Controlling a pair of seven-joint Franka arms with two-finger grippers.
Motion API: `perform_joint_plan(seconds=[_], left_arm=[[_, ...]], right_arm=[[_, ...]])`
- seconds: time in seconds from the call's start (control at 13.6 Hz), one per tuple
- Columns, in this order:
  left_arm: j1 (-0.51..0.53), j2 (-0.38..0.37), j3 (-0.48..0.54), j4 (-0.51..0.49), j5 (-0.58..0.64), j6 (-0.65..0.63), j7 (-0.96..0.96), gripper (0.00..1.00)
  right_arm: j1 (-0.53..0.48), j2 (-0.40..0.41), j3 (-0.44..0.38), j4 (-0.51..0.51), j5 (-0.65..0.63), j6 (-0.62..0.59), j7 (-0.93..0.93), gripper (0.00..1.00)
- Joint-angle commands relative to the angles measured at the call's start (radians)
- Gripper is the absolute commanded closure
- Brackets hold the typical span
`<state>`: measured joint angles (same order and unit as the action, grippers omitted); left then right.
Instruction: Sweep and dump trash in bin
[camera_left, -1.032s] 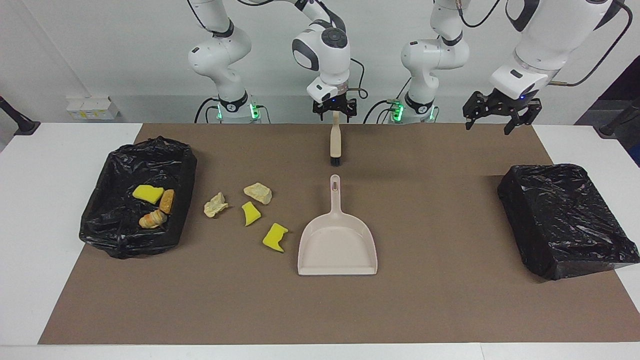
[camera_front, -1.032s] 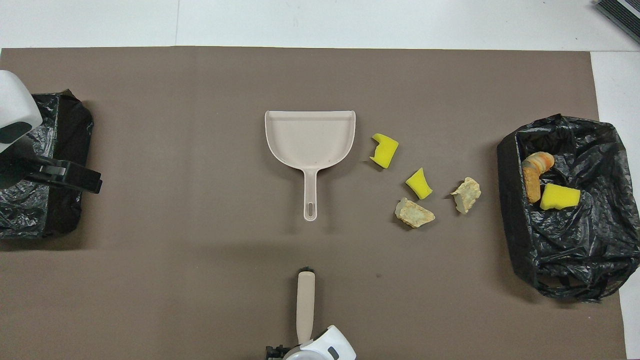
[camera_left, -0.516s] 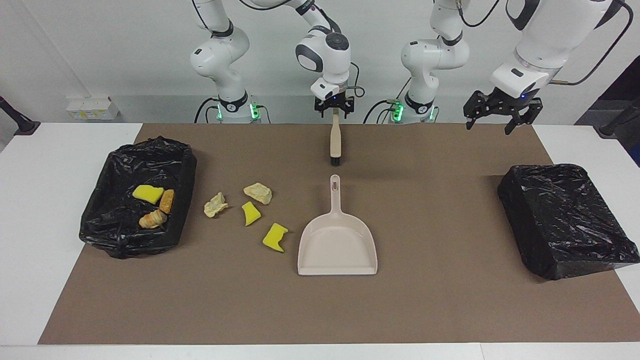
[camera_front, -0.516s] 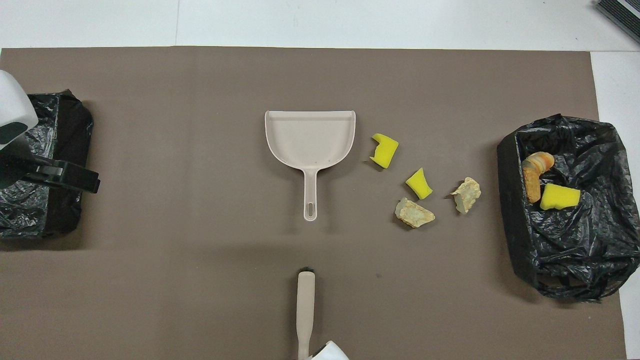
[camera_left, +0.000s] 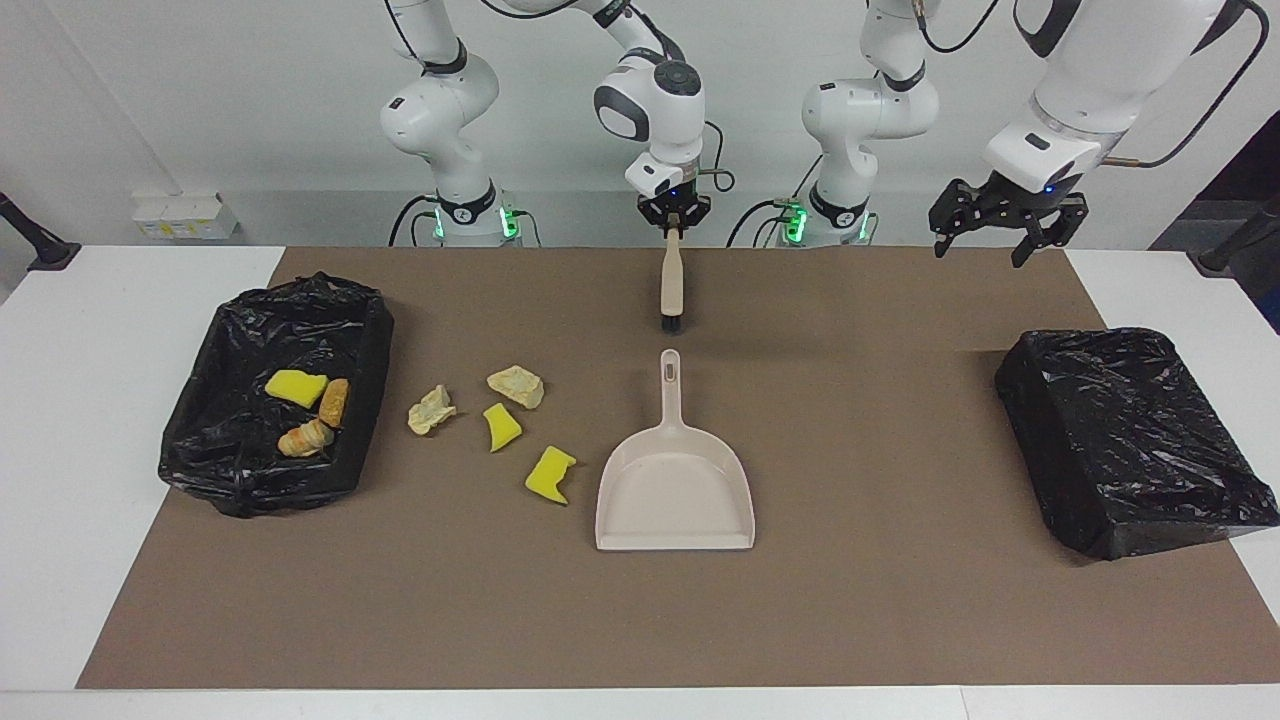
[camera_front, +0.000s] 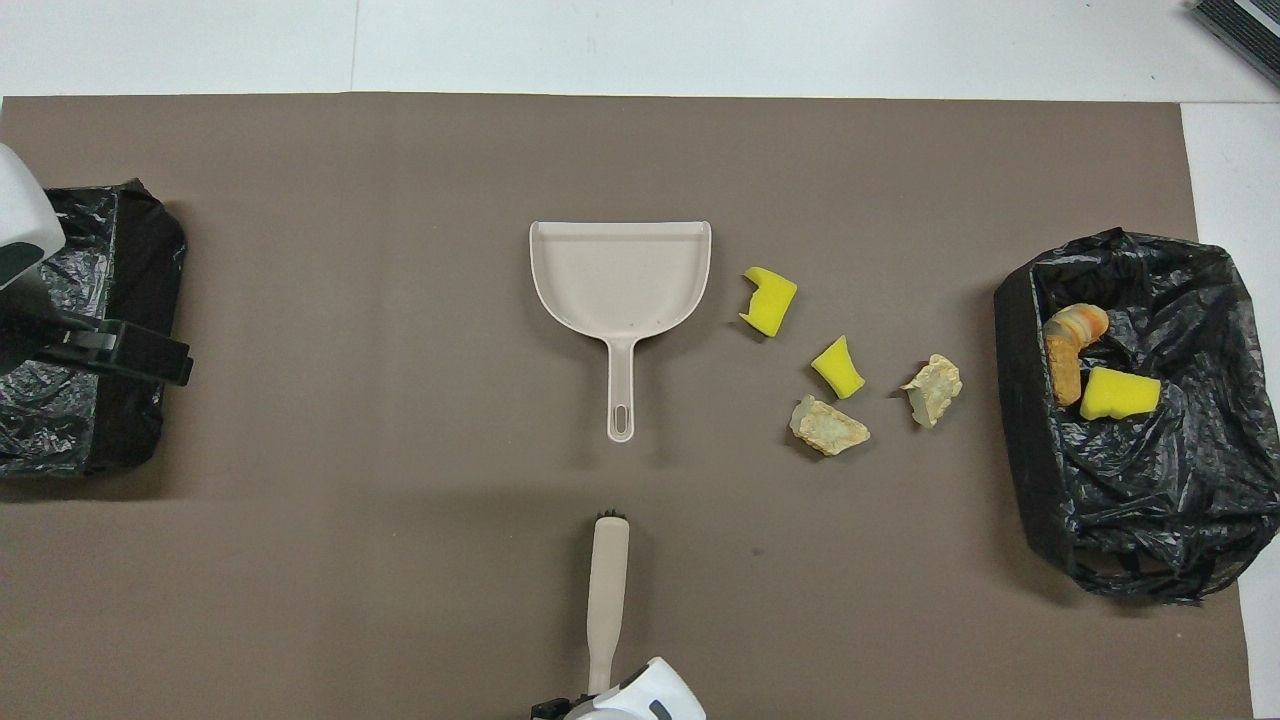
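- My right end effector (camera_left: 673, 222) is clenched on the handle tip of the brush (camera_left: 671, 285), whose bristles point at the dustpan (camera_left: 675, 480).
- My left end effector (camera_left: 1005, 222) hangs released above the surface (camera_left: 900, 620), near the covered black bin (camera_left: 1130, 440).
- In the overhead view, four pieces of trash (camera_front: 840, 366) lie at about four o'clock of the dustpan pan.
- Three more pieces rest in the open bag-lined bin (camera_left: 250, 440).
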<state>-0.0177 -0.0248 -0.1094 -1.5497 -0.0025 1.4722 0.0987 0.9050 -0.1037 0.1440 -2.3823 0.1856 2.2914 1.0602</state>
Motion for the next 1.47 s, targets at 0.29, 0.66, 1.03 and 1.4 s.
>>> perform_joint_plan(seconds=[0.29,0.66,1.03,1.4], left_arm=[[-0.004,-0.018,-0.033,-0.032,0.007,0.063,0.001,0.00],[-0.102,0.031,-0.035,-0.076,-0.028,0.193,-0.028,0.00],[-0.309,0.046,-0.035,-0.291,-0.028,0.534,-0.396,0.00],[-0.450,0.248,-0.035,-0.273,-0.019,0.778,-0.510,0.00]], right_arm=[[-0.314,-0.172,-0.006,0.058,0.011,-0.387,-0.310,1.00],[-0.630,-0.195,-0.006,0.055,-0.110,-0.504,-0.572,1.00],[-0.862,-0.145,-0.004,0.019,-0.336,-0.382,-0.706,1.00],[-0.922,-0.007,-0.001,0.006,-0.426,-0.222,-0.752,1.00]])
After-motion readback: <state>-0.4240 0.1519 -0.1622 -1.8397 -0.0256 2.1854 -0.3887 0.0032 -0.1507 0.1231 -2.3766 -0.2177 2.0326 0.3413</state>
